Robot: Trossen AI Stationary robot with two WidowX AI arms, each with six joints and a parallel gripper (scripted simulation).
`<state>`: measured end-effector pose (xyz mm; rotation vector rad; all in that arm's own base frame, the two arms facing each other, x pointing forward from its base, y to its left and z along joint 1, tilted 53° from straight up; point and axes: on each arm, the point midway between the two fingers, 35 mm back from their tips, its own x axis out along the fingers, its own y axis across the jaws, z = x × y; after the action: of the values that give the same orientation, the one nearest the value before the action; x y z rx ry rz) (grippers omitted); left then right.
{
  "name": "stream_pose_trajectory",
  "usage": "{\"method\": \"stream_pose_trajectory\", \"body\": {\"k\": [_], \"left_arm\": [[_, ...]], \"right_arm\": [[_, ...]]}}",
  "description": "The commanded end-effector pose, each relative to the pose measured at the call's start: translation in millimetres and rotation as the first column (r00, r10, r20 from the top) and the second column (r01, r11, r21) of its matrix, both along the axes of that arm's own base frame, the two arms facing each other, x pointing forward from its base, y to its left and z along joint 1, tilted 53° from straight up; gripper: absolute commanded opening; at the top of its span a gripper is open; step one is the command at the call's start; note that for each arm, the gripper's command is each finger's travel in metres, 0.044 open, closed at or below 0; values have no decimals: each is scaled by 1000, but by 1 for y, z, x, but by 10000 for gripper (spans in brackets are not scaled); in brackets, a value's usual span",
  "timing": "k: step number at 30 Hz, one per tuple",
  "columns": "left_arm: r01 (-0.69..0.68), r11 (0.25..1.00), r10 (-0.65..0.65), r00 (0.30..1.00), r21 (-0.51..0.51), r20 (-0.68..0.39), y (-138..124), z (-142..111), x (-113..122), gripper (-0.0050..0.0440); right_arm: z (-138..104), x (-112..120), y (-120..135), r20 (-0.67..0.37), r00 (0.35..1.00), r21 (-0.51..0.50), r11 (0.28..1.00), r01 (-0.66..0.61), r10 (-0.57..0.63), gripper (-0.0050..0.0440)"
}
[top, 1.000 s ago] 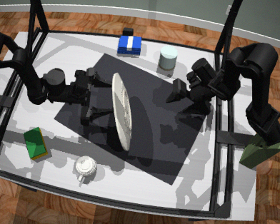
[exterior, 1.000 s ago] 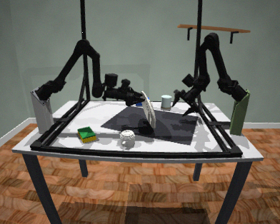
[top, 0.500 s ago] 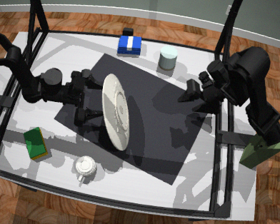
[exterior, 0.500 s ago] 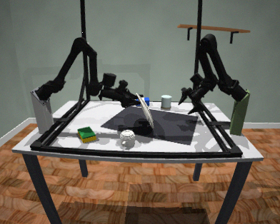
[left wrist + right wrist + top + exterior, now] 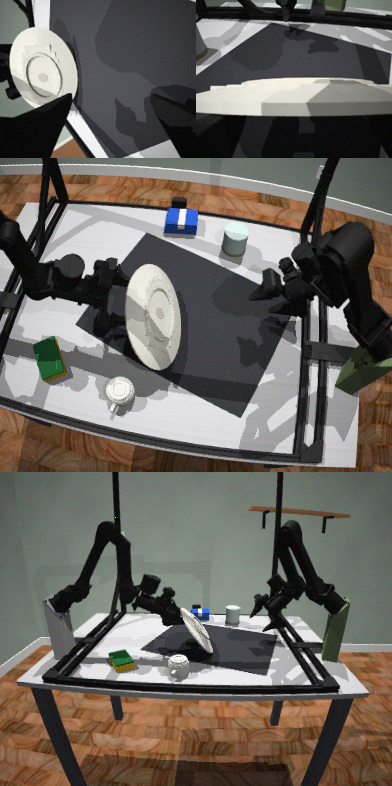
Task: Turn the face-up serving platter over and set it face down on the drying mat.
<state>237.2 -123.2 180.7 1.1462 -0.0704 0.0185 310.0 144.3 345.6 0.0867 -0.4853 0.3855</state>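
Observation:
The cream serving platter (image 5: 142,288) (image 5: 196,629) (image 5: 21,56) (image 5: 284,92) stands tilted, its underside with the foot ring facing up and towards the left arm. Its low edge is at the dark drying mat (image 5: 225,353) (image 5: 240,647) (image 5: 88,35) (image 5: 263,42); its high edge is by the right gripper. My right gripper (image 5: 124,303) is open under the platter's raised side, in the top view's left half; its fingertips are partly hidden, and contact is unclear. My left gripper (image 5: 261,304) (image 5: 260,622) (image 5: 111,96) is open and empty above the mat, apart from the platter.
A white mug (image 5: 120,390) (image 5: 178,664) stands near the front rail, and a green-yellow sponge (image 5: 49,358) (image 5: 121,659) lies left of it. A blue box (image 5: 174,222) and a pale cylinder (image 5: 235,240) (image 5: 232,614) stand behind the mat. Black side rails (image 5: 304,398) run beyond it.

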Motion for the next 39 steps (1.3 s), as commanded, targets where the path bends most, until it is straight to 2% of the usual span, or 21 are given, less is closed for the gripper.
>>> {"method": "stream_pose_trajectory", "body": {"k": [1,17,32,39], "left_arm": [[-4,1000,4,1000,8,-1,0,-1,0,440],[-4,1000,4,1000,8,-1,0,-1,0,440],[-4,1000,4,1000,8,-1,0,-1,0,440],[-4,1000,4,1000,8,-1,0,-1,0,440]], "right_arm": [[-3,-4,-3,-20,1000,-2,1000,6,-6,440],[-33,-1,-2,-158,987,-59,998,2,-11,440],[-64,-6,30,-279,960,-109,994,-8,-23,440],[-71,-5,37,-315,949,-124,992,-12,-28,440]]}}
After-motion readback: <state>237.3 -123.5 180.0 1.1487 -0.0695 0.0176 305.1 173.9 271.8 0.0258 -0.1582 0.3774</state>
